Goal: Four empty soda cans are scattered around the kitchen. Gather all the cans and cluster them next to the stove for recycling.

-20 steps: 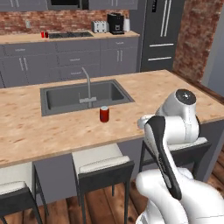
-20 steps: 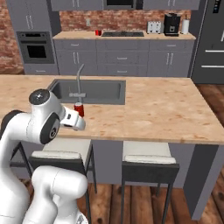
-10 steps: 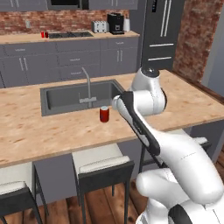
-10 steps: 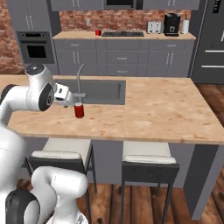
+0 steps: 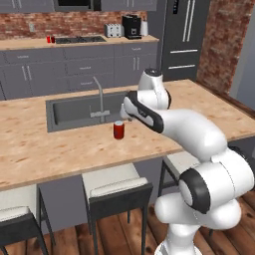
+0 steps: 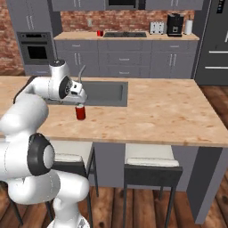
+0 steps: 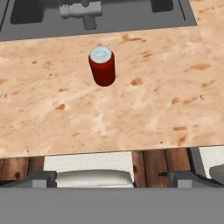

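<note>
Upright, one soda can (image 7: pixel 102 66) stands on wooden island counter (image 7: pixel 131 113) near sink (image 5: pixel 79 109)

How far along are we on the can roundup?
Done: at least one red can already stands on the back counter just left of the stove; how many are there is too small to tell. In hand: nothing is held. The open gripper hovers above the can standing upright on the island in front of the sink. Left: grasp this can, carry it to the stove, and find any others.
</note>
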### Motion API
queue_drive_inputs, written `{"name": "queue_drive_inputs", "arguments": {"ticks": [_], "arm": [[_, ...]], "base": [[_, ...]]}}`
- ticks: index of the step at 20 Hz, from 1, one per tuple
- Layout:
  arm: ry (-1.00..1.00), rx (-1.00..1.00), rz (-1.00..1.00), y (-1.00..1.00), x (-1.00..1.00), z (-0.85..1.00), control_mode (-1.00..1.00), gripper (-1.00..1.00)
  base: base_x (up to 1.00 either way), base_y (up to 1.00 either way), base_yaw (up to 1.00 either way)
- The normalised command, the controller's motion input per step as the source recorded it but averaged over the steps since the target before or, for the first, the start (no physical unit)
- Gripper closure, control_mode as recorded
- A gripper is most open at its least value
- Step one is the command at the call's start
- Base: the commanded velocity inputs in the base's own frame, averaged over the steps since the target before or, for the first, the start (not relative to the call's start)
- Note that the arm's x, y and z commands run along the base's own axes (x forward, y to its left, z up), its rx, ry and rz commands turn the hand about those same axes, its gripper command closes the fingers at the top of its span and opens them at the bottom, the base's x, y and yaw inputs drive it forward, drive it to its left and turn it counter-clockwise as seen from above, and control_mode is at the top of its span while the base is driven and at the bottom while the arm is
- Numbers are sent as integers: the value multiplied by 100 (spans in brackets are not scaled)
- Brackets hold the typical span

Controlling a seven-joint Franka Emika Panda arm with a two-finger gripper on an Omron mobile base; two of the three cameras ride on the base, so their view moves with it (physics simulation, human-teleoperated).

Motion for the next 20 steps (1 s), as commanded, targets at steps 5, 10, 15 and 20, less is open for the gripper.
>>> {"name": "queue_drive_inputs", "arguments": {"ticks": [5,10,15,20], "arm": [[4,0,0,11,46,-32,-100,-100],[0,0,0,14,31,-31,-100,-100],[1,0,0,12,36,-48,-100,-100],[0,0,0,9,44,-37,-100,-100]], "base": [[0,0,0],[0,0,0],[0,0,0],[0,0,0]]}}
